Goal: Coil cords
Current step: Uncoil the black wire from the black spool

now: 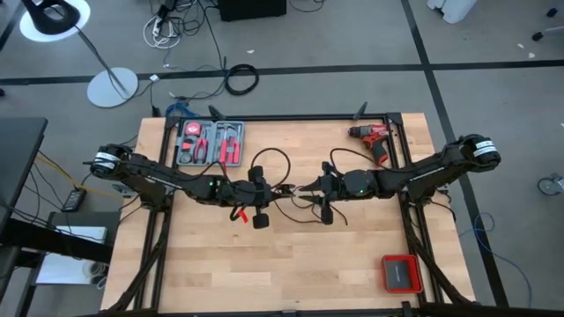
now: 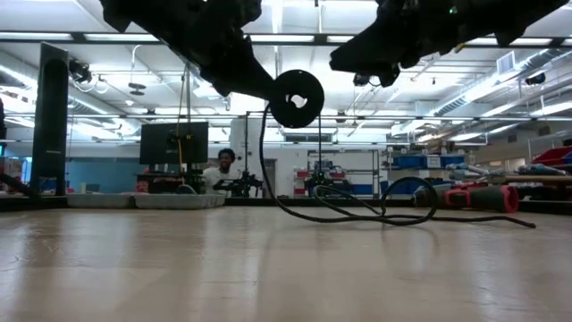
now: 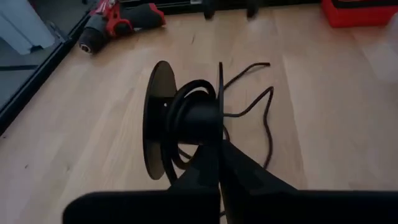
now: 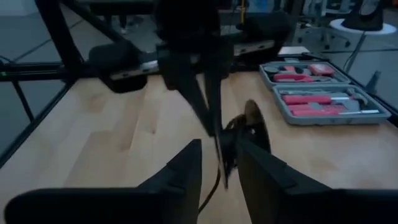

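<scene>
Left jaws: the left gripper (image 3: 219,163) is clamped tight on the rim of a small black spool (image 3: 183,121), held up off the tabletop (image 1: 291,264).
Right jaws: the right gripper (image 4: 219,163) has its jaws parted, nothing between them that I can make out; they sit just short of the spool, facing the left jaws.
Cord: the cord (image 2: 357,210) has a few turns on the spool hub; the rest hangs from the left jaws and lies in loose loops on the tabletop under and beyond the right jaws.
Risk, slack: with the right jaws empty, nothing tensions the free length, so I'd expect the turns to loosen or slide off the hub.
Risk, snag: the loose loops cross each other and could knot if pulled.
Risk, grip: a rim pinch looks thin; a tug might twist the spool out.
Risk, contact: the two grippers are close enough to bump.
Count: one cord, one spool, two grippers, one drill (image 1: 374,139), one tool case (image 1: 209,143), one red box (image 1: 401,273).
</scene>
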`<state>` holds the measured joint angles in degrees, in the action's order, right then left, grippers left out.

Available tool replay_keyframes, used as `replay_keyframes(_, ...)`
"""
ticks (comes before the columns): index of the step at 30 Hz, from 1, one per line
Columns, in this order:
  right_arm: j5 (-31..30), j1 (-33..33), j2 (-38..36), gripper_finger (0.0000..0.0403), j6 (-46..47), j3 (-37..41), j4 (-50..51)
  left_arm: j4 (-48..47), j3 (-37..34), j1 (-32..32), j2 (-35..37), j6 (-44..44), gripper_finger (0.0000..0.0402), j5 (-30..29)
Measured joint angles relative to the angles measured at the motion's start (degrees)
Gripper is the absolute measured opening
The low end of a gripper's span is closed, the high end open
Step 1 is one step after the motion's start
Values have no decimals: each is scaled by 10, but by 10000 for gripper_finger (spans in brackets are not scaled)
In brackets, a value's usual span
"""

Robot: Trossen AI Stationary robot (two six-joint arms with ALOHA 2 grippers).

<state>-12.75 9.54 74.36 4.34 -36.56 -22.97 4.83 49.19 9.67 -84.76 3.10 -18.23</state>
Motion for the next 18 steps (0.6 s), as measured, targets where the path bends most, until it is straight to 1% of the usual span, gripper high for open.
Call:
replay_keyframes(4,-4,-1,-34,100,6,0,35,-18,0,-4,7,-11,0,34)
replay_keyframes(9,-3,-3,-42,99,21,0,87,-26,0,-5,12,-61,0,94)
replay_keyframes(10,6,-5,-42,99,21,0,93,-35,0,-6,13,-72,0,109)
replay_keyframes(12,42,-11,-35,98,16,0,95,-47,0,-10,14,-94,0,150)
replay_keyframes(16,141,-37,-13,95,-16,0,78,-63,2,-25,18,-104,0,245)
replay_keyframes(18,168,-56,3,94,-28,0,70,-68,10,-30,18,-102,0,283)
